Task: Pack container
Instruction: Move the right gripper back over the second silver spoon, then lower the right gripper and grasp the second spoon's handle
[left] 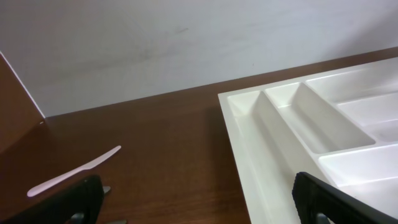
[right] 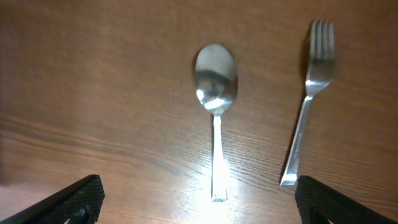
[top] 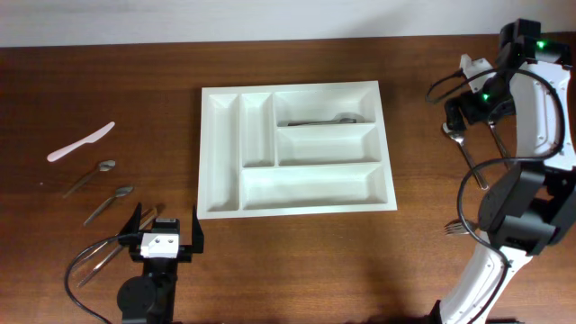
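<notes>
The white cutlery tray (top: 306,184) lies in the middle of the table, with one metal utensil (top: 315,120) in its top long compartment. Its left end shows in the left wrist view (left: 249,143). My left gripper (top: 166,227) is open and empty, just off the tray's front left corner; its fingers frame bare wood (left: 199,208). My right gripper (top: 461,117) hovers far right of the tray. It is open and empty (right: 199,199) above a metal spoon (right: 216,81) and a metal fork (right: 309,93) lying side by side on the table.
A white plastic knife (top: 81,142) lies at the far left and also shows in the left wrist view (left: 74,171). Two spoons (top: 90,178) (top: 108,204) lie below it. Another fork (top: 457,229) lies by the right arm's base.
</notes>
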